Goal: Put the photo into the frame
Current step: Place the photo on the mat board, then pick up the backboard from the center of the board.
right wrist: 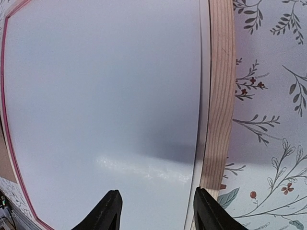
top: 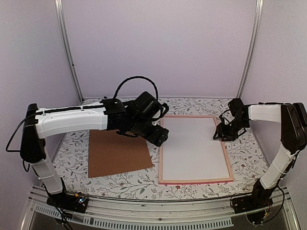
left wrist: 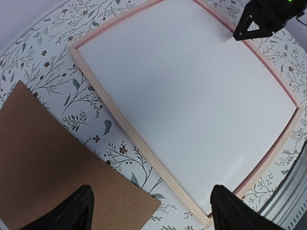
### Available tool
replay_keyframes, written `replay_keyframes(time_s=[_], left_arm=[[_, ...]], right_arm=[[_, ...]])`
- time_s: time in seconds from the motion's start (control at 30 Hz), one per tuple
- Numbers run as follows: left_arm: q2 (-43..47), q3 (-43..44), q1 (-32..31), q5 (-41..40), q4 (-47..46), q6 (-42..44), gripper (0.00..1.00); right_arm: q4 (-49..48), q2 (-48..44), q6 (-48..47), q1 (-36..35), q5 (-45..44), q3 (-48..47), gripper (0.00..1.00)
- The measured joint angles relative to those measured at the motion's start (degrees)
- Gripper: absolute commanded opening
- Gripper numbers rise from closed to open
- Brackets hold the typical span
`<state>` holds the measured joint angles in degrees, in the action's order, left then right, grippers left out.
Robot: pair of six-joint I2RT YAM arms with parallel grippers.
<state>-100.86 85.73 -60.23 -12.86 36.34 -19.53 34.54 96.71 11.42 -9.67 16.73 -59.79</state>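
Note:
The pink-railed frame (top: 194, 181) lies flat on the table right of centre, its wooden edge (right wrist: 220, 96) close under my right wrist. A plain white sheet (top: 192, 148) fills it, lying inside the rails (left wrist: 120, 124). No printed side shows, so I cannot tell whether this sheet (right wrist: 105, 96) is the photo. My right gripper (top: 221, 134) hovers low over the frame's far right corner, jaws apart (right wrist: 158, 191) with nothing between them. My left gripper (top: 158, 134) hangs above the frame's left rail, wide open (left wrist: 151, 196) and empty.
A plain brown board (top: 117, 153) lies flat on the floral tablecloth just left of the frame, its corner (left wrist: 144, 203) near the frame's rail. Metal posts and pale walls close in the back. The right gripper (left wrist: 261, 19) shows in the left wrist view.

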Motion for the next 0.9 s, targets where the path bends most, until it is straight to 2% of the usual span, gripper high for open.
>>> replay_keyframes(time_s=[0.3,0.53,0.73,0.9], left_arm=[[0.0,-1.4,0.3,-1.5,0.4,-0.3,0.87],[0.1,-4.5,3.4,-1.9,0.8,-0.9,0.87],[3.8,-9.7,7.4,-1.5,-0.2,-1.9,0.89],[10.3,-18.2,15.3,0.4,-2.7,-3.1,0.94]], right_arm=[[2.0,-0.8,0.7,0.0,-6.6,-1.6,0.63],[1.9,-4.5,0.9,-1.7,-9.9,-1.7,0.63],[-0.5,-5.3,2.1,-8.3,-10.0,-1.7,0.62],[-4.2,-5.0,4.2,-16.1,-8.8,-1.8,0.64]])
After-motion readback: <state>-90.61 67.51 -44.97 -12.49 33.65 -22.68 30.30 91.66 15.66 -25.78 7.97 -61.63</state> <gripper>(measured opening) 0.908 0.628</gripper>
